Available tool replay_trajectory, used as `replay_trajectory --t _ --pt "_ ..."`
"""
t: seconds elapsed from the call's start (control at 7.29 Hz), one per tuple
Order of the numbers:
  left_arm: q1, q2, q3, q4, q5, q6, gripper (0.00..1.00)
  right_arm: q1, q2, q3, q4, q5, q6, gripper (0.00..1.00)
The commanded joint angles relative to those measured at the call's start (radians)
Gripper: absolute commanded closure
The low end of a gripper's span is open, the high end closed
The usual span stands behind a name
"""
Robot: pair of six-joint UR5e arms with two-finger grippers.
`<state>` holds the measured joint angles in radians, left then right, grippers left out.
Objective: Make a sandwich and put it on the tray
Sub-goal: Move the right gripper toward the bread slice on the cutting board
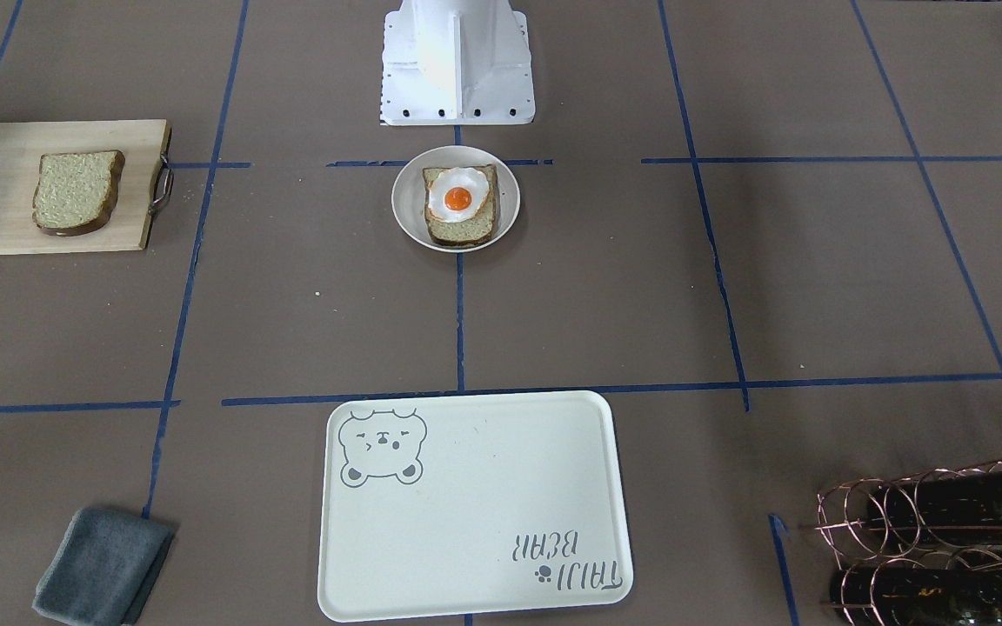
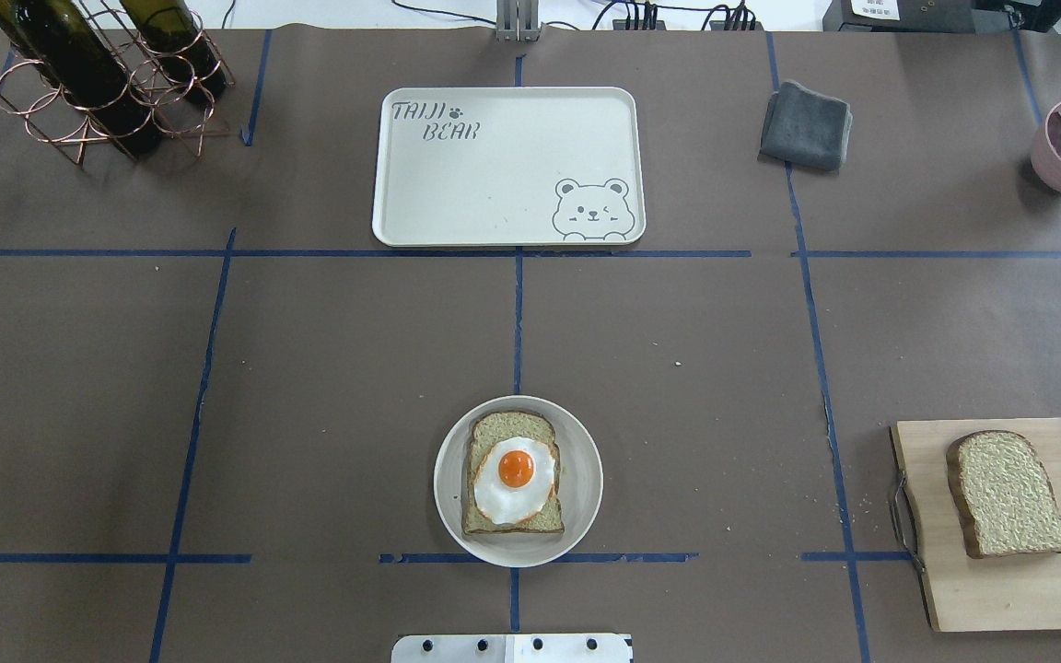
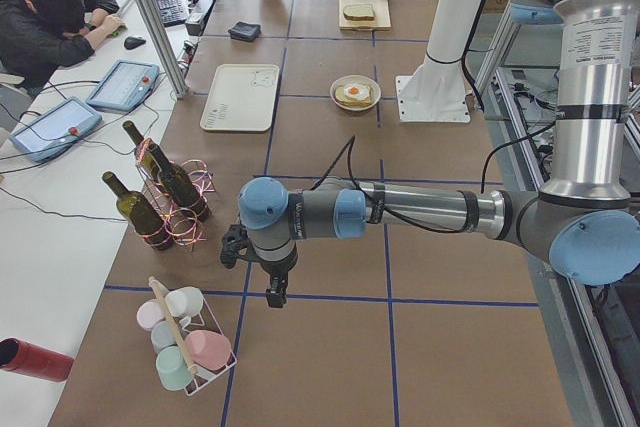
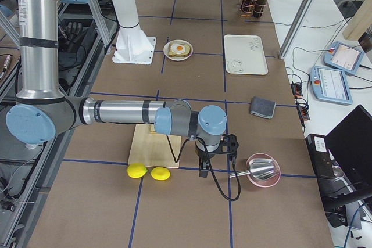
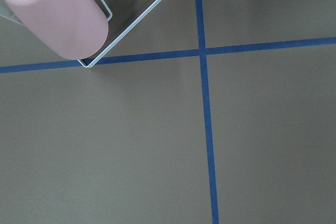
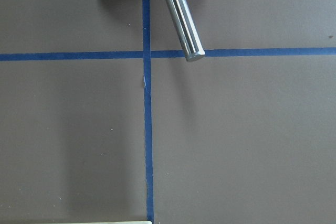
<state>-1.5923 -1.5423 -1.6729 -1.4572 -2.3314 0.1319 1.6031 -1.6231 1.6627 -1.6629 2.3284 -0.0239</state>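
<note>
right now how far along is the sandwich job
Done: a white fried egg lies on one brown-crusted bread slice on the round whitish plate. In hand: nothing; the left claw and right claw hang far off. Left: the second bread slice, on the light wooden cutting board, goes on top, then everything onto the cream-white bear tray.

The left arm (image 3: pixel 430 212) stands with its upper link upright at the robot's side. It bends at a blue-capped elbow, and the forearm runs level out to the left end of the scene. At the blue wrist joints the left gripper (image 3: pixel 273 294) hangs pointing straight down. The right arm (image 4: pixel 116 111) mirrors this pose toward the right end, with the right gripper (image 4: pixel 203 168) also pointing down. Neither side view shows how either gripper's jaws stand.
</note>
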Motion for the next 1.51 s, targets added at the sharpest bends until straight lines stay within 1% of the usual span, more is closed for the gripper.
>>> replay_trajectory --t 0.0,0.27,0.41,0.55,0.69,0.82,0.96,1.1,1.24,1.37 --pt "0.002 -0.001 -0.001 -0.002 -0.002 0.0 0.0 0.0 0.003 0.002 0.002 0.019 0.002 0.0" --pt "0.005 -0.019 -0.016 -0.014 -0.008 -0.009 0.0 0.0 0.006 0.015 0.008 0.025 0.002 0.0" --pt "0.008 -0.056 -0.016 -0.023 -0.008 -0.043 0.0 -0.018 0.023 0.032 0.018 0.02 0.001 0.0" --pt "0.008 -0.085 -0.025 -0.023 -0.008 -0.113 0.0 -0.034 0.079 0.023 0.032 0.0 0.001 0.0" --pt "0.014 -0.099 -0.03 -0.025 -0.006 -0.129 0.0 -0.041 0.098 0.025 0.028 0.009 0.004 0.0" --pt "0.015 -0.125 -0.03 -0.025 -0.008 -0.138 0.0 -0.043 0.095 -0.041 0.049 0.14 0.001 0.0" --pt "0.026 -0.148 -0.031 -0.025 -0.008 -0.179 0.0 -0.055 0.088 -0.05 0.104 0.164 0.007 0.0" --pt "0.053 -0.168 -0.034 -0.043 -0.008 -0.219 0.0 -0.104 0.098 -0.019 0.126 0.136 0.148 0.0" --pt "0.09 -0.17 -0.039 -0.111 -0.006 -0.303 0.0 -0.191 0.097 0.045 0.162 0.055 0.323 0.0" --pt "0.138 -0.17 -0.06 -0.197 -0.006 -0.421 0.0 -0.239 0.085 0.069 0.225 0.043 0.431 0.0"
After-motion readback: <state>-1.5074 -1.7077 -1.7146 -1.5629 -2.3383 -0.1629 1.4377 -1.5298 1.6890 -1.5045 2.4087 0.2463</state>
